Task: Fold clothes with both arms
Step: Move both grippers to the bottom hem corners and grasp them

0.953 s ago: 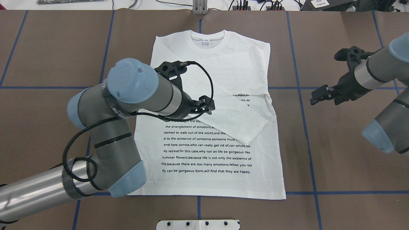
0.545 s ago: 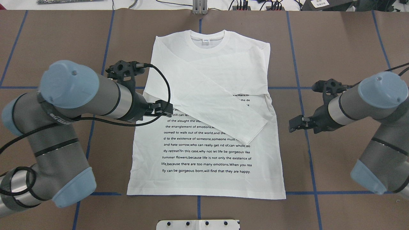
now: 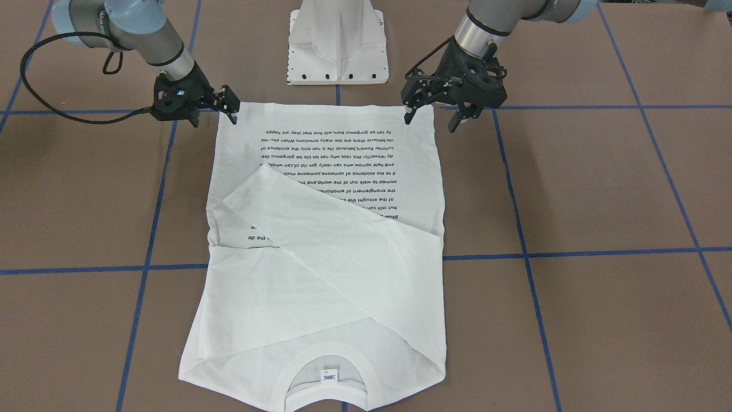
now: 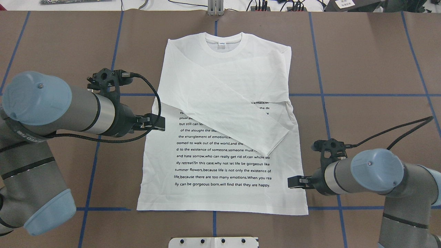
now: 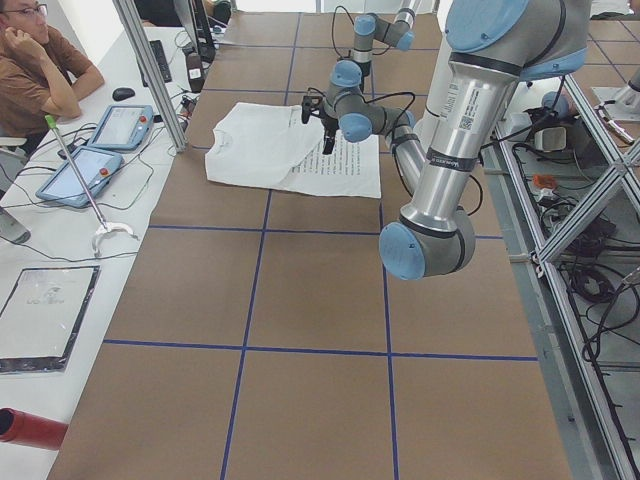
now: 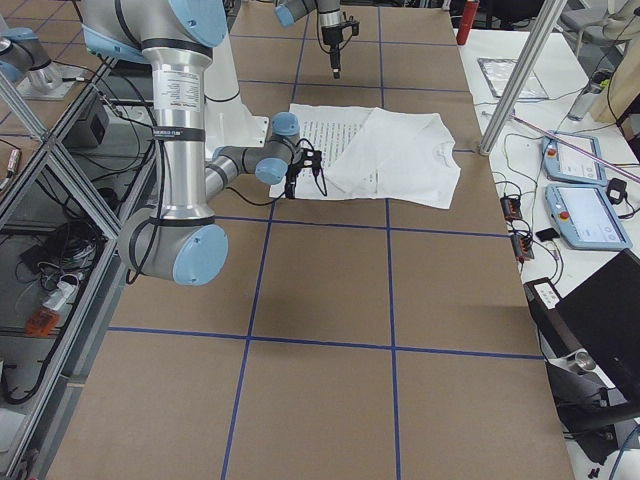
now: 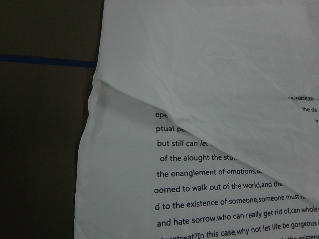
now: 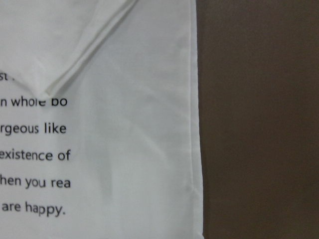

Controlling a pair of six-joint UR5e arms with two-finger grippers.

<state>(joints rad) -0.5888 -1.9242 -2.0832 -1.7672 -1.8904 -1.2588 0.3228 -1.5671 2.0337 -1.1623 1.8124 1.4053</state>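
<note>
Swung back hemward, black left claw (image 3: pixel 430 123) gapes empty; black right claw (image 3: pixel 229 110) seems parted, empty. Soft, light white long-sleeved T-shirt (image 4: pixel 220 144) lies flat on brown tabletop (image 4: pixel 361 51); pinch its hem corners.

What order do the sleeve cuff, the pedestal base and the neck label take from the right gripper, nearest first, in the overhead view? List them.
1. Sleeve cuff: just beyond the right gripper, slightly toward the view's left.
2. Pedestal base: at the view's bottom edge, off to the gripper's left.
3. Neck label: near the view's top, at the table's far side.
</note>
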